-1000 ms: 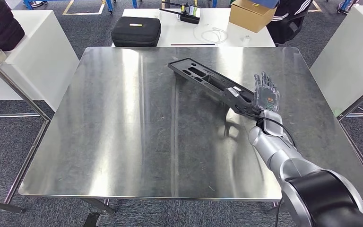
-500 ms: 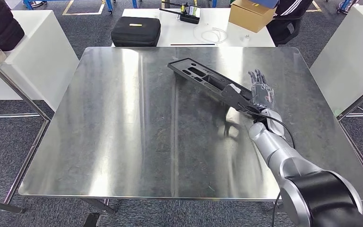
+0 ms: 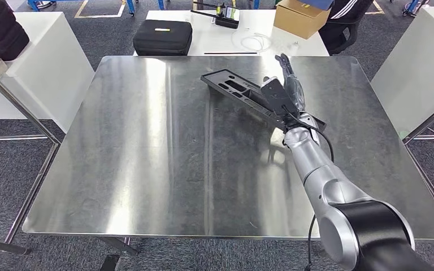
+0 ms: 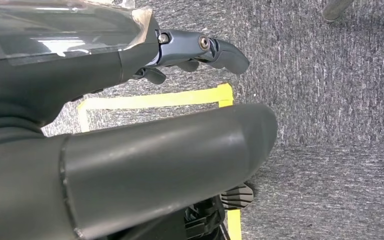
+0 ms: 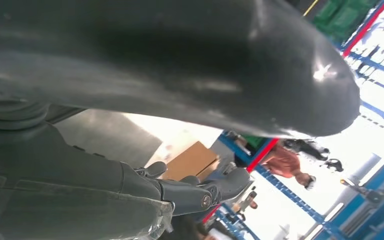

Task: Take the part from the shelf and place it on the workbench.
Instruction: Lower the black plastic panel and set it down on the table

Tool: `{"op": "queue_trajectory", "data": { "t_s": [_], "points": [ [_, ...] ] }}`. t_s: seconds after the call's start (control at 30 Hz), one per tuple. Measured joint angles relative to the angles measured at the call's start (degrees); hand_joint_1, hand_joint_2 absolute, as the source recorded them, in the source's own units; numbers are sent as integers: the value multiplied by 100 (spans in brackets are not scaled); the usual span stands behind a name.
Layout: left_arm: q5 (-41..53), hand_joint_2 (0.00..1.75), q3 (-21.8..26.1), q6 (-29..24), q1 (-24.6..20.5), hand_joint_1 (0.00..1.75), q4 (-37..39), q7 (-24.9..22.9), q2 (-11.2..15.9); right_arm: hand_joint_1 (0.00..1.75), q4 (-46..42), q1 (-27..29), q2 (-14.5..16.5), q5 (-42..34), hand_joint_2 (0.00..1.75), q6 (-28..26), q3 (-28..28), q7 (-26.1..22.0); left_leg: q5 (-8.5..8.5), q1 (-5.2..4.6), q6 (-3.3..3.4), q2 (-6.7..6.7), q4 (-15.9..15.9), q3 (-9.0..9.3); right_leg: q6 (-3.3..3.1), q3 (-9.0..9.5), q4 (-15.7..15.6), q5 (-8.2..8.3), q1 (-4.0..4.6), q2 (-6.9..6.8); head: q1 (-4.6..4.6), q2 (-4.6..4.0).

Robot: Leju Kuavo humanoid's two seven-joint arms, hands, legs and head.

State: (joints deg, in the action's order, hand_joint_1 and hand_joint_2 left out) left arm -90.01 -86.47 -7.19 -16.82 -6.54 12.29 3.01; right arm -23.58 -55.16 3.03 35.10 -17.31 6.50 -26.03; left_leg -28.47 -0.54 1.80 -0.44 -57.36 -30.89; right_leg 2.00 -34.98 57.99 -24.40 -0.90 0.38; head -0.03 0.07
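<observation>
Placement looks all but done as the long black moulded plastic part (image 3: 243,93) lies flat on the brushed steel workbench (image 3: 147,164), the robot's right hand (image 3: 290,93) raised over its near end, fingers spread, holding nothing, withdrawal seemingly remaining.

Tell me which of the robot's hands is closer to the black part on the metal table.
Right. The right hand is raised directly above the black part. The left hand hangs over carpeted floor, away from the table.
</observation>
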Motion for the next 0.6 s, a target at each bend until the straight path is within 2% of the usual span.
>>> {"op": "queue_trajectory", "data": {
  "t_s": [0.2, 0.3, 0.37, 0.47, 0.53, 0.6],
  "points": [
    [0, 0, 2, 0, 12, 0, 0, 18, 7, 0, -41, -3, 79, -36, 0, 27, -15, -24, 0, 0, 0, -1, 0, -1, 0, 0, 0, 0, 0, -1, 1, 0],
    [0, 0, 22, 0, 26, 0, 0, 23, 16, 0, -79, 5, 108, -302, 0, 385, -28, -207, 0, 0, 0, 1, 0, -1, 0, 1, 0, 0, -1, 1, 0, 0],
    [0, 0, 67, -5, 44, 0, 0, 34, 27, 0, -152, 34, 153, -627, 0, 908, -27, -417, 0, 0, 0, 4, 0, 0, 0, 1, 0, 0, 0, 3, -1, 0],
    [0, 0, 151, -21, 88, 0, 0, 70, 50, 0, -433, 195, 231, -1324, 0, 2106, 51, -757, 0, 2, 0, 3, 0, 2, 0, 0, 0, 0, 2, 3, -1, 0],
    [-3, 0, 197, -22, 120, 0, 0, 85, 69, 0, -762, 396, 261, -1891, 0, 2763, 215, -841, 0, 3, 0, 0, 1, 2, 0, 0, 0, -1, 4, 1, -1, 0],
    [-7, 0, 227, -20, 143, 0, 0, 92, 89, 0, -1179, 631, 256, -2478, 0, 3185, 461, -803, 0, 3, 0, -1, 1, 1, 0, -1, 0, -1, 6, 0, -1, 0]
  ]
}}
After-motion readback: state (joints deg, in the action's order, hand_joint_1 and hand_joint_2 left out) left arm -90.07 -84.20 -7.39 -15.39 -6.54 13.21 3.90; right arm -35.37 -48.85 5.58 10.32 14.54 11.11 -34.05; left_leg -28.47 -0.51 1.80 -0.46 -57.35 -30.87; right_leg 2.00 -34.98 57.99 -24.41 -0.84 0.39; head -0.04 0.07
